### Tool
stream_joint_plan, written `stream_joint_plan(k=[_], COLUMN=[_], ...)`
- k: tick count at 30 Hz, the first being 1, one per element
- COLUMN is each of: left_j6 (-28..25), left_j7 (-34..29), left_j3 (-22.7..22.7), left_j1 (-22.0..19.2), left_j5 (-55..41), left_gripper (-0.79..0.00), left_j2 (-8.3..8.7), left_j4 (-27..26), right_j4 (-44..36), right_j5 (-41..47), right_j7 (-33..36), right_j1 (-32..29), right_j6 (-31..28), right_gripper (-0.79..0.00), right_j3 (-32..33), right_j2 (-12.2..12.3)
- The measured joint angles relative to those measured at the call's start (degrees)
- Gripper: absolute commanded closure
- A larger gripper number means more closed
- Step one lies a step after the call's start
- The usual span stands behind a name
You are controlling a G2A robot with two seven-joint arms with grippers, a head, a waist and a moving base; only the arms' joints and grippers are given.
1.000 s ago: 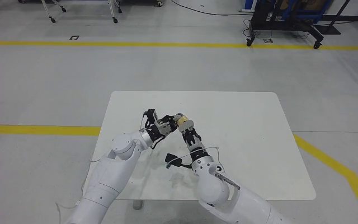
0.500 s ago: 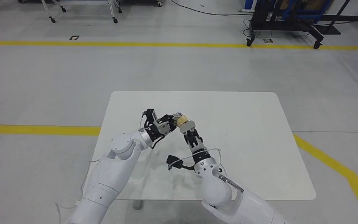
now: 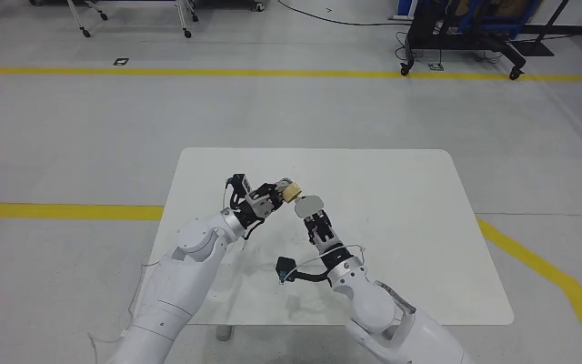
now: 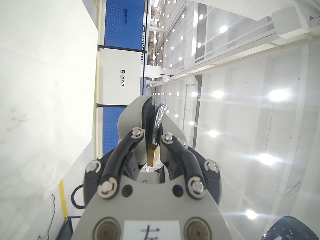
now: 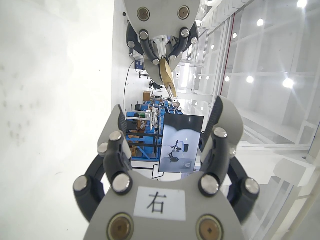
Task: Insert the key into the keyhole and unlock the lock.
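A brass padlock [image 3: 290, 190] is held above the white table [image 3: 409, 227] by my left gripper [image 3: 273, 193], which is shut on it. In the left wrist view the silver shackle [image 4: 160, 117] and brass body [image 4: 152, 156] sit between the fingers. From the right wrist the padlock [image 5: 167, 74] points at the camera, with a small metal key [image 5: 171, 90] sticking out of its end. My right gripper [image 3: 309, 209] stands open a short way from the lock. Its fingers [image 5: 221, 116] are spread and hold nothing.
Both grippers hover over the table's left-middle part. A black camera sticks out from the right wrist near the table's front. The table's left edge [image 3: 173, 205] lies close to the left arm.
My right gripper was closed up against the padlock's end. It has now opened and drawn back slightly toward the table's front. The left gripper with the lock has barely shifted.
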Motion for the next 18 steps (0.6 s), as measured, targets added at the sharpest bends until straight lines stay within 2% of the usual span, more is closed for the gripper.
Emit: stream_joint_plan(k=[5, 6, 7, 8, 12, 14, 15, 17, 18], left_j6=[-0.61, -0.94, -1.27, -1.44, -2.24, -2.73, -2.94, -3.31, -3.54], left_j7=[0.81, 1.00, 1.18, 1.32, 2.02, 2.22, 2.35, 2.91, 3.34], left_j3=[0.03, 0.05, 0.09, 0.11, 0.07, 0.03, 0.02, 0.02, -0.04], left_j1=[-0.01, 0.04, 0.09, 0.12, 0.25, 0.30, 0.31, 0.32, 0.32], left_j5=[1.07, 1.37, 1.69, 1.93, 2.91, 3.43, 3.78, 4.83, 5.37], left_gripper=[0.000, 0.000, 0.000, 0.000, 0.000, 0.000, 0.000, 0.000, 0.000], left_j2=[0.00, 0.00, 0.00, 0.00, 0.01, 0.03, 0.05, 0.08, 0.10], left_j4=[-0.19, -0.25, -0.30, -0.32, -0.52, -0.64, -0.69, -0.84, -0.93], right_j4=[-0.29, 0.28, 1.45, 2.37, 8.00, 10.34, 11.07, 12.21, 12.46], right_j5=[1.71, 3.96, 8.38, 12.47, 30.23, 36.53, 38.60, 41.59, 42.36], right_j7=[-1.71, -3.61, -6.74, -9.55, -23.72, -29.85, -32.12, -36.52, -38.09], right_j1=[-0.31, -0.26, -0.10, 0.03, 1.59, 2.30, 2.51, 2.75, 2.66], right_j6=[1.39, 2.55, 4.12, 5.31, 6.18, 5.20, 4.69, 3.61, 3.20], right_gripper=[-0.785, -0.693, -0.517, -0.382, -0.252, -0.246, -0.191, 0.000, 0.000], right_j3=[0.59, 1.62, 3.11, 4.12, 8.10, 9.42, 9.87, 10.91, 11.39], right_j2=[-0.12, -0.14, -0.16, -0.18, -0.17, -0.15, -0.13, 0.02, 0.11])
